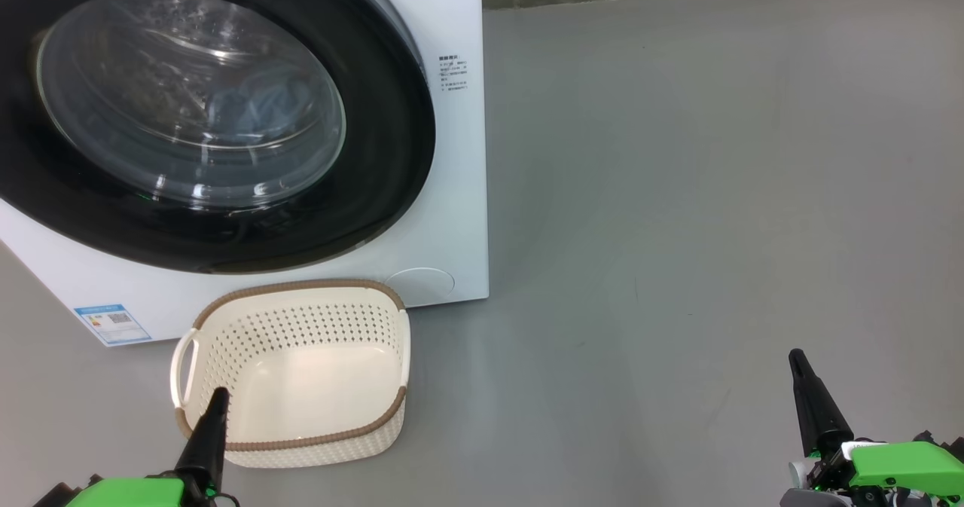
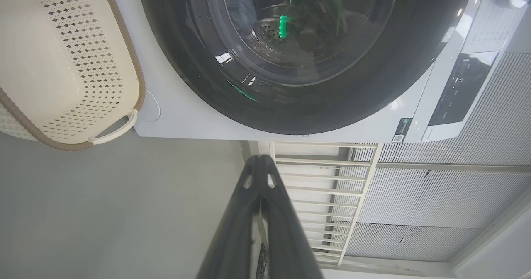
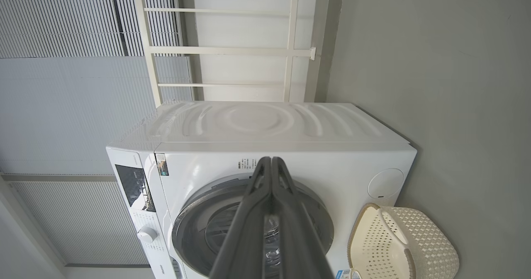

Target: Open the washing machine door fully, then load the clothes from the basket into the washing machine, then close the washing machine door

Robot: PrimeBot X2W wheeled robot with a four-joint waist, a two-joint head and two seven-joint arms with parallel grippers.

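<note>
- Pressed together, empty: left tool (image 1: 219, 395), right tool (image 1: 797, 356).
- On washing machine (image 1: 459, 213), ahead-left of left tool: blue label sticker (image 1: 113, 324), print illegible.
- Beside washing machine door (image 1: 392, 153): small text block (image 1: 453, 74), illegible.

One washing machine (image 1: 459, 213) here, one washing machine door (image 1: 380, 145). One basket (image 1: 301, 326), one blue garment (image 1: 256, 111). Two grippers: left gripper (image 1: 219, 394), right gripper (image 1: 796, 356).
</note>
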